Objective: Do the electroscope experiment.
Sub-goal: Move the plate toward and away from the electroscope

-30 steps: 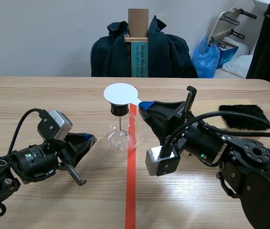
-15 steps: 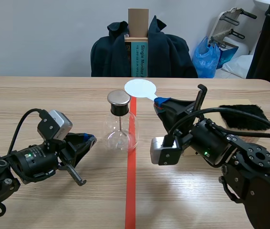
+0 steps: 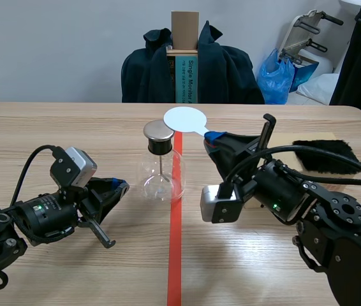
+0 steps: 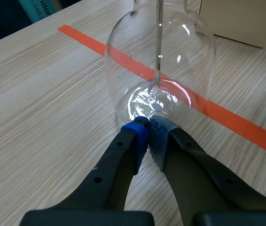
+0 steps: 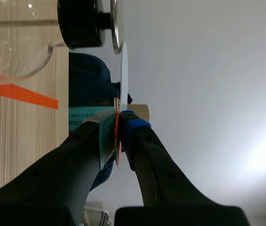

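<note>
Several things stand beyond the table: a dark jacket (image 3: 225, 73), a cardboard box (image 3: 184, 29) and a blue bag (image 3: 281, 75). A black furry cloth (image 3: 324, 155) lies on a beige box behind the right arm, which hides a part of its near edge.

One second ago the white disc (image 3: 185, 118) covered the metal cap (image 3: 159, 131). Now it is held just beside the cap, to the right and a little higher, and the cap is bare. The left arm has not moved.

The right gripper (image 3: 213, 137) is clenched on the disc's handle. The left gripper (image 4: 148, 134) is closed on nothing, its tips near the flask's foot.

The electroscope flask (image 3: 161, 175) stands mid-table at the orange-red line. It is of clear round glass with a black stopper. A thin rod hangs inside it.
</note>
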You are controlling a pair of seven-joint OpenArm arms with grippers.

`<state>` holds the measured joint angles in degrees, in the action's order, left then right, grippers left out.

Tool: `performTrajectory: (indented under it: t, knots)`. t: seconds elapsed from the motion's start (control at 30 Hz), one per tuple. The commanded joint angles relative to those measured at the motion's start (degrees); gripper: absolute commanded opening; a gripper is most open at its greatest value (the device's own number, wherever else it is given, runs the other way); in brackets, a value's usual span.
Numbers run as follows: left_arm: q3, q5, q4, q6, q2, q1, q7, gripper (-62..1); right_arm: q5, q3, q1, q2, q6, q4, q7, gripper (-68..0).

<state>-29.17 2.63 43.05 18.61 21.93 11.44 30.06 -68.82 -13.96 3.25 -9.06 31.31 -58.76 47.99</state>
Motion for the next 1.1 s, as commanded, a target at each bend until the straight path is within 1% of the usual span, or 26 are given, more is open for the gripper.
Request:
performTrajectory:
  t: [0.0, 0.27, 0.53, 0.9, 1.07]
  knots:
    - [0.3, 0.8, 0.8, -0.1, 0.0, 0.9, 0.6, -57.9, 0.7, 0.0, 0.9, -0.3, 0.9, -0.4, 1.4, -66.9]
    - [0.4, 0.8, 0.8, -0.1, 0.0, 0.9, 0.6, -57.9, 0.7, 0.0, 0.9, -0.3, 0.9, -0.4, 8.5, -66.9]
    - [0.4, 0.8, 0.8, -0.1, 0.0, 0.9, 0.6, -57.9, 0.7, 0.0, 0.9, -0.3, 0.9, -0.4, 11.4, -66.9]
    - [0.4, 0.8, 0.9, -0.1, 0.0, 0.9, 0.6, -57.9, 0.7, 0.0, 0.9, -0.2, 0.9, -0.4, 11.2, -66.9]
    - [0.4, 0.7, 0.9, -0.1, 0.2, 0.9, 0.5, -57.9, 1.0, 0.0, 0.9, -0.2, 0.9, -0.4, 7.2, -66.9]
